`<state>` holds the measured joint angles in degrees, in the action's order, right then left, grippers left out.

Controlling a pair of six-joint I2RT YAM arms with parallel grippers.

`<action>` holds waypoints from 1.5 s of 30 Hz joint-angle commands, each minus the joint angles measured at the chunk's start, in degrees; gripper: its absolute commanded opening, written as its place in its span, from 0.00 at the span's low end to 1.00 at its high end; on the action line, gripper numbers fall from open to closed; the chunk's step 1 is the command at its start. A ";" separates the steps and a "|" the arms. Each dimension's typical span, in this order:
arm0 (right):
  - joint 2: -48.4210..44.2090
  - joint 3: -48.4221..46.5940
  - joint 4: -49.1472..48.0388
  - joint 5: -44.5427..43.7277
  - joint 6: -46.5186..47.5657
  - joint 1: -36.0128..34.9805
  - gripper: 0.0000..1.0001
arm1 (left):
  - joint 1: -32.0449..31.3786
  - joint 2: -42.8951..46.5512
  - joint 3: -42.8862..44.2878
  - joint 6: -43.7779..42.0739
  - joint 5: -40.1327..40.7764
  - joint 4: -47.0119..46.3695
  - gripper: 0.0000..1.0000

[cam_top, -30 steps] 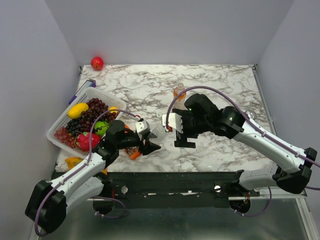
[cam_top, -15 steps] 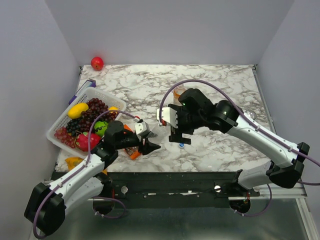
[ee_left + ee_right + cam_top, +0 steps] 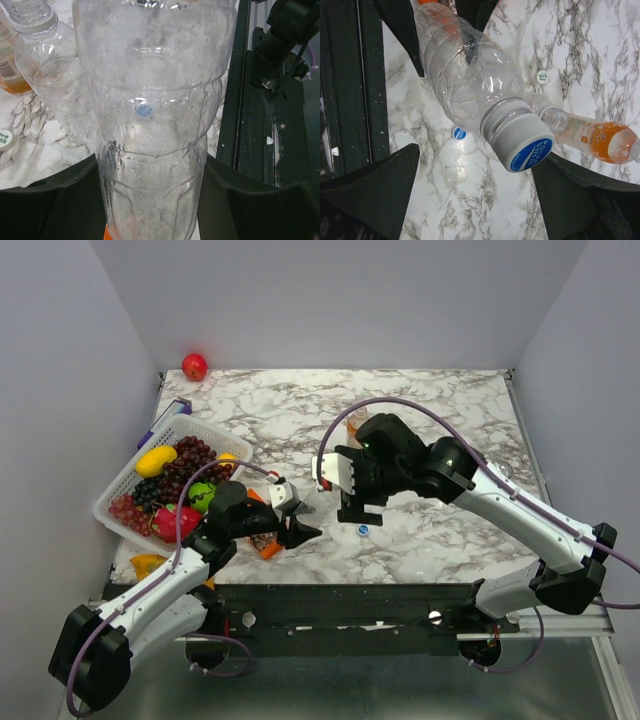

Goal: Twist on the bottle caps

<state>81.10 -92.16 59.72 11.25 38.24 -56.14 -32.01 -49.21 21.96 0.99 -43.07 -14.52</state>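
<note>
Clear bottle (image 3: 465, 75): blue cap (image 3: 526, 148) seated on neck, body pinched between left fingers (image 3: 50, 200), near front of worktop (image 3: 430, 400). Right fingers (image 3: 370, 190) spread wide either side of capped end. Loose blue cap (image 3: 459, 133), whitish cap (image 3: 541, 76), orange bottle (image 3: 592, 139) on worktop nearby. Fruit basket (image 3: 112, 498) far left

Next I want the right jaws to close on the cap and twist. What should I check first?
1. Left gripper jaws clamping the bottle: ok.
2. Blue cap on its neck: ok.
3. Right gripper jaws open, either side of the cap: ok.
4. Cap centred between them: not ok, looks nearer one jaw.
5. Second clear bottle clear of closing jaws: cannot tell; its open neck shows right behind the cap.
6. Loose cap and whitish cap out of the way: ok.
</note>
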 commanded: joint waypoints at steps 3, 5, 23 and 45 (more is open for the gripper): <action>-0.07 -0.38 -1.36 -3.60 -4.30 1.73 1.00 | -0.33 -0.10 0.46 -0.20 -0.79 -1.12 0.00; 0.11 -3.02 -1.28 -2.11 -5.89 4.27 1.00 | -0.33 0.17 0.46 0.06 -0.53 -1.38 0.00; -2.09 -11.72 2.68 15.11 1.93 8.77 0.91 | -0.33 0.96 -0.33 2.87 -0.79 -2.53 0.00; 5.29 -12.69 7.95 22.68 2.36 5.52 0.57 | -0.25 -0.10 0.54 0.33 -1.58 -2.88 0.00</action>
<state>84.60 -105.56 66.54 31.66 39.24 -48.69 -32.01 -49.23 21.93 2.87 -43.18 -15.99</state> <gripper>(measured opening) 0.584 0.651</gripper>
